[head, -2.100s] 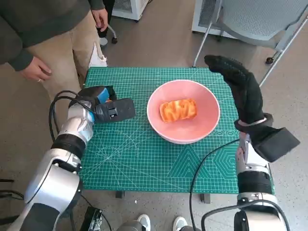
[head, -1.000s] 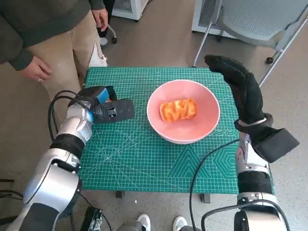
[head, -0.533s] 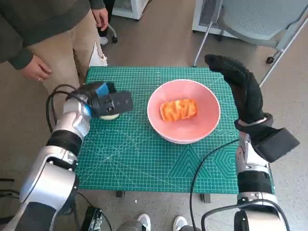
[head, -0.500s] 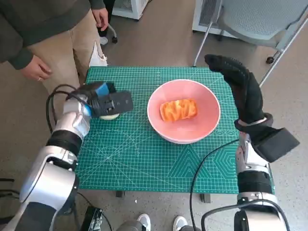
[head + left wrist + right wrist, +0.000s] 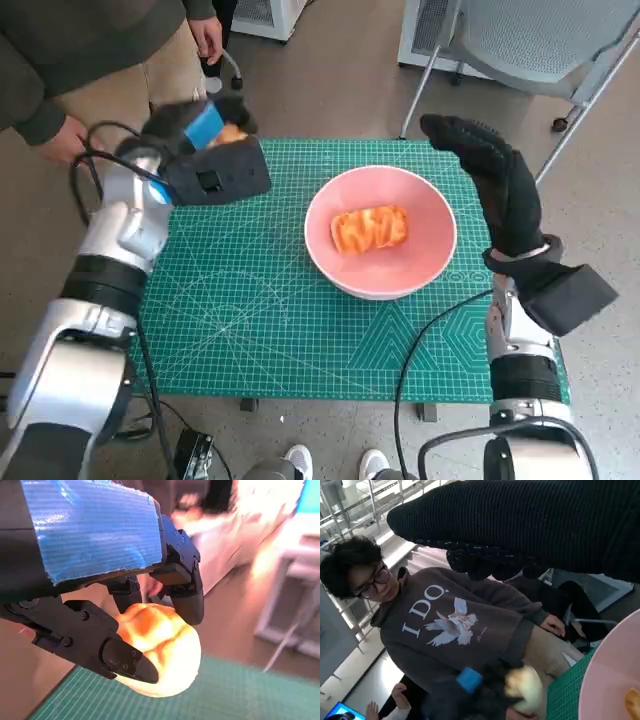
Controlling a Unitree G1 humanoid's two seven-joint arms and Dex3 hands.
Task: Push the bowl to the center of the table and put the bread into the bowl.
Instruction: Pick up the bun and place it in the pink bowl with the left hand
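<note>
The left hand (image 5: 212, 165) was raised over the far left corner of the table (image 5: 260, 330), its black fingers (image 5: 125, 657) closed around a pale golden bread roll (image 5: 160, 655), which was off the green mat and in the air. The pink bowl (image 5: 381, 232) sat near the middle of the table, so the pushing part looked done, and one orange-brown piece of bread (image 5: 370, 228) already lay inside it. What seemed left was to carry the held roll across and let it go over the bowl. The right hand (image 5: 495, 190) stood upright just beside the bowl's far right rim, fingers extended and holding nothing.
</note>
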